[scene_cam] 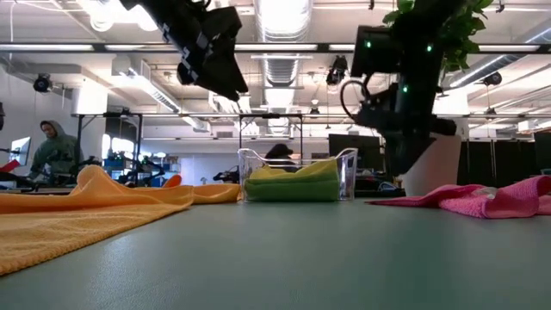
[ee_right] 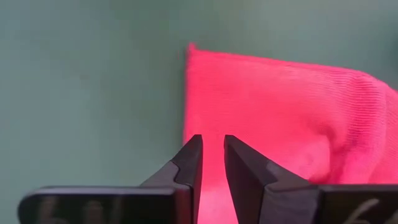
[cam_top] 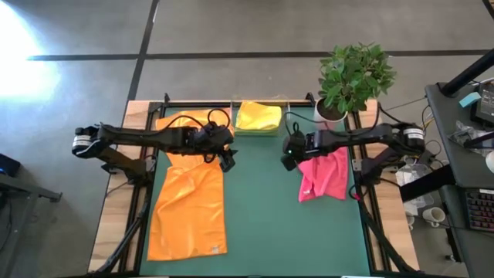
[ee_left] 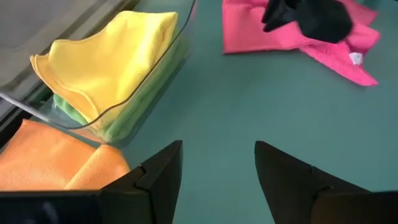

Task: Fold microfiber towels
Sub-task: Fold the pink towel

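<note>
An orange towel (cam_top: pixel 189 201) lies spread flat on the left of the green mat, bunched at its far end (scene_cam: pixel 95 185). A hot pink towel (cam_top: pixel 324 177) lies crumpled on the right. A yellow towel (cam_top: pixel 258 116) sits folded on a lime green one (scene_cam: pixel 293 191) inside a clear tray (scene_cam: pixel 349 164) at the far middle. My left gripper (ee_left: pixel 217 162) hangs partly open above the mat by the orange towel's far right corner. My right gripper (ee_right: pixel 211 146) points down over the pink towel's far left corner (ee_right: pixel 193 53), with a narrow gap between its fingers and clear of the cloth (scene_cam: pixel 400 168).
A potted plant (cam_top: pixel 353 77) in a white pot stands at the far right corner, close behind my right arm. Bare green mat (cam_top: pixel 262 216) lies between the orange and pink towels. People and desks show in the room beyond the table.
</note>
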Robot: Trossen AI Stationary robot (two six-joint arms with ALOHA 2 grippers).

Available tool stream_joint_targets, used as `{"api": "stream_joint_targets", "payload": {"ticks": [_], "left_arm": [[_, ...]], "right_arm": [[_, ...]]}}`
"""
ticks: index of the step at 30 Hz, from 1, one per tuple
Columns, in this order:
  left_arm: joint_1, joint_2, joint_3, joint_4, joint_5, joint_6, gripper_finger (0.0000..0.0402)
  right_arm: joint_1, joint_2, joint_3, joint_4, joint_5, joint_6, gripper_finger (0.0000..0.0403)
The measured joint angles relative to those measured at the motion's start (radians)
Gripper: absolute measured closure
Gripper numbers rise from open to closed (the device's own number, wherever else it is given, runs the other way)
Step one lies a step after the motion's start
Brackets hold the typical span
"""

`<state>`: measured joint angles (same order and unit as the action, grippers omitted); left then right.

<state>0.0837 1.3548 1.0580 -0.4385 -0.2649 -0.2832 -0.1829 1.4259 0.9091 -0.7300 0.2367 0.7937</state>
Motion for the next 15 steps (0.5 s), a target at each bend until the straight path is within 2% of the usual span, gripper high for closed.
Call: {"api": "stream_joint_targets", "payload": {"ticks": [6,15], "left_arm": [[-0.001,-0.002,-0.003,-0.045,0.000,0.000,0.0216],[-0.001,-0.003,-0.020,-0.084,0.001,0.001,0.0217]], "right_arm": [[-0.065,0.023,-0.051,0.087,-0.001,0.045,0.0346],[-0.072,0.116,-0.062,0.167,-0.026,0.107,0.0347]]}}
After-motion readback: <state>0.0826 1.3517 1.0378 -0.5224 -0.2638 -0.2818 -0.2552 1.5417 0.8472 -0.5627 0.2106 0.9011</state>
